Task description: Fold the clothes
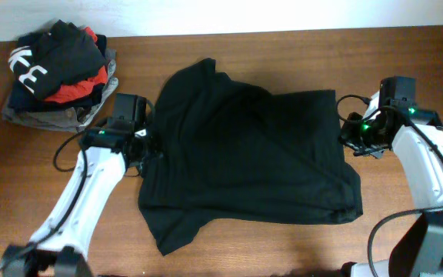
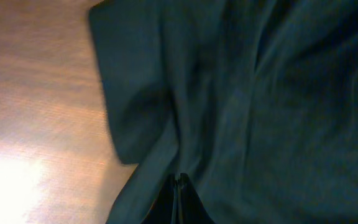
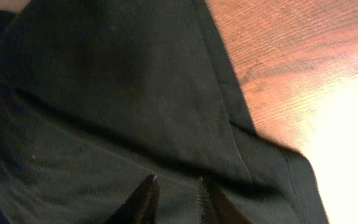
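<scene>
Clothes (image 1: 244,154), big black soft top: light, floppy, prob. slides. My left claw (image 2: 179,185) shut above cloth, right claw (image 3: 174,194) narrowly parted, empty; I'd grab corners.

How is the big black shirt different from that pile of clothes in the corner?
The black top lies spread out mid-table, one plain dark piece; the pile is bunched at the far left corner, several pieces in red, grey and black with white letters. Both are cloth on the wooden table.
</scene>
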You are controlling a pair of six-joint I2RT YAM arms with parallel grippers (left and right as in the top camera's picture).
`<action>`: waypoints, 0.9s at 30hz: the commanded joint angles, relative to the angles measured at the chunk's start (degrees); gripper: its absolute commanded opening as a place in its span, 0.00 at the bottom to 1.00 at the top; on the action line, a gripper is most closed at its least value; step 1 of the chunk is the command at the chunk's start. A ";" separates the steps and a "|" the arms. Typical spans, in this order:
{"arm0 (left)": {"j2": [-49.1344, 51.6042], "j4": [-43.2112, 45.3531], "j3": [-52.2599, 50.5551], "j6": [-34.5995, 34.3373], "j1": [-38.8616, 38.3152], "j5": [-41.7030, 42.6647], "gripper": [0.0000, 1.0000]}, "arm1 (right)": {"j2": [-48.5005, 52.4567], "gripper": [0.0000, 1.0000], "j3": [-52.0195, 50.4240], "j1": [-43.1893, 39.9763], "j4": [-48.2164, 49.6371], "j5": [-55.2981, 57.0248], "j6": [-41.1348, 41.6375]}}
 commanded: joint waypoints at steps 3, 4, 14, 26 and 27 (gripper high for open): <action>9.18 3.58 0.48 2.16 -0.04 1.97 0.01 | 6.03 0.10 0.44 0.26 2.10 -2.21 -2.16; 10.32 4.17 0.48 2.16 0.04 1.73 0.01 | 7.13 0.09 0.44 0.26 2.56 -2.23 -2.38; 15.67 6.19 0.48 2.19 3.74 -0.70 0.01 | 15.37 0.07 0.44 0.66 5.99 -2.16 -4.61; 17.86 6.58 0.46 4.13 5.84 -0.72 0.01 | 21.24 0.07 0.42 2.45 7.58 3.15 -4.63; 18.25 6.95 0.46 4.11 5.84 -0.70 0.01 | 21.24 0.07 0.42 2.45 7.58 3.45 -4.61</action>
